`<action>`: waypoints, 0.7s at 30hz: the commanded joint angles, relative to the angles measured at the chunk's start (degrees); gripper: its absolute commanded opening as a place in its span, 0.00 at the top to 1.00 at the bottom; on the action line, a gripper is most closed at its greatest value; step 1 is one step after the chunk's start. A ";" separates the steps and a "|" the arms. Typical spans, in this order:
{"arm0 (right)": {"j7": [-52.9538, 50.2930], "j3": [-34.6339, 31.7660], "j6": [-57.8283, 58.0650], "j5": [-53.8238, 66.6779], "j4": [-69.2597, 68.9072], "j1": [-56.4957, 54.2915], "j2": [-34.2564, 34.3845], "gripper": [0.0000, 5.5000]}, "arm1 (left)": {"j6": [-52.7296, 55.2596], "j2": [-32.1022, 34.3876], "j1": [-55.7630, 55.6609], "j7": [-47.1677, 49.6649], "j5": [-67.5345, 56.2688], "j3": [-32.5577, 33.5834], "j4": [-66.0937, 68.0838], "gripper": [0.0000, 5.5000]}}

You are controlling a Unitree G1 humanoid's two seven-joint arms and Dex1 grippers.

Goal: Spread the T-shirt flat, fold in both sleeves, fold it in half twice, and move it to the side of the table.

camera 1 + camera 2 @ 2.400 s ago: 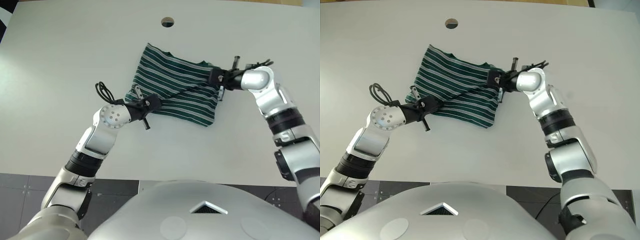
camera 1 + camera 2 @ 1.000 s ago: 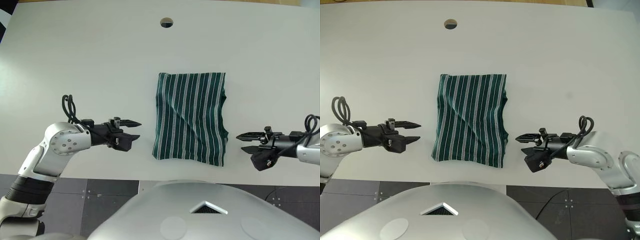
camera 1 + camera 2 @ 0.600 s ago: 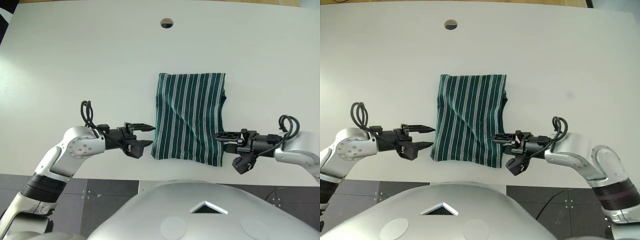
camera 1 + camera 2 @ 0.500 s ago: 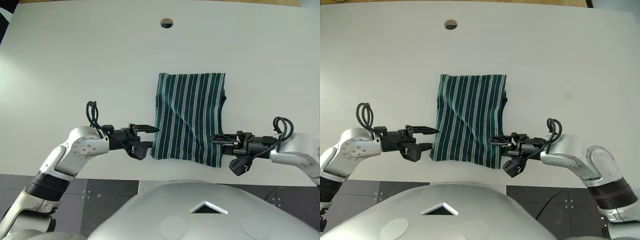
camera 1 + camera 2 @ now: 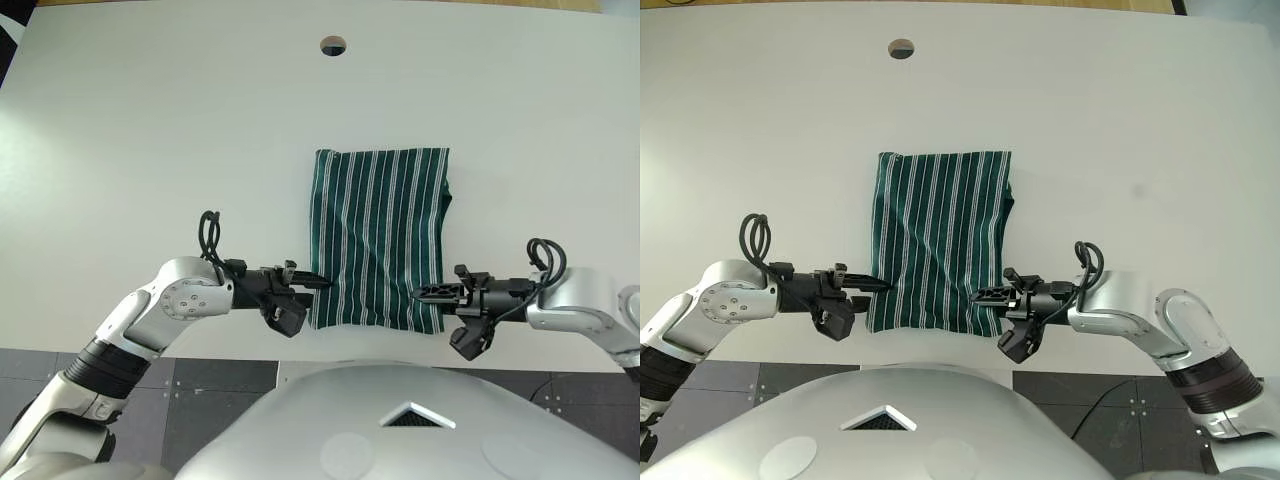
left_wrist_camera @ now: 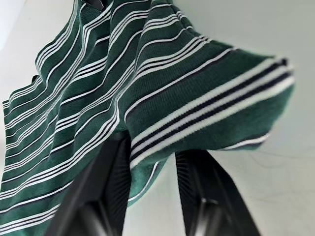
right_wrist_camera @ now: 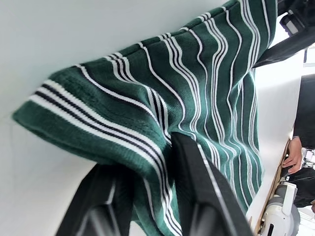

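The green T-shirt with white stripes lies folded into an upright rectangle on the white table, around the middle and somewhat toward the 6 o'clock edge. Its stripes run from 12 to 6 o'clock. A small round hole in the tabletop sits at about 11 o'clock from the shirt, well apart from it. The left gripper comes in from 9 o'clock and meets the shirt's 7 o'clock corner. In the left wrist view its black fingers are closing on that corner, with the thick striped edge bulging out between them. The right gripper comes in from 3 o'clock to the 5 o'clock corner. Its fingers are likewise closing on the folded layers, and the hem curls over one of them. Both grippers lie low, close to the tabletop, pointing toward each other along the shirt's 6 o'clock edge.
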 commanded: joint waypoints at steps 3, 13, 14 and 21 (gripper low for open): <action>5.94 1.10 10.02 14.49 1.03 0.52 0.16 0.98 | 4.15 1.93 0.41 -5.80 -3.18 -2.21 1.85 0.91; 14.46 -4.27 43.17 50.27 -5.23 2.84 0.64 0.98 | 22.32 0.42 -2.82 -12.73 -25.25 3.53 -0.76 0.91; 14.18 -4.98 46.07 51.81 -5.06 2.01 1.11 0.98 | 25.44 -0.73 -3.71 -12.30 -27.50 4.60 -0.52 0.91; 11.01 -9.22 63.07 58.67 -1.78 -5.53 5.64 0.98 | 51.95 -9.36 -13.76 -6.09 -41.03 12.17 2.63 0.91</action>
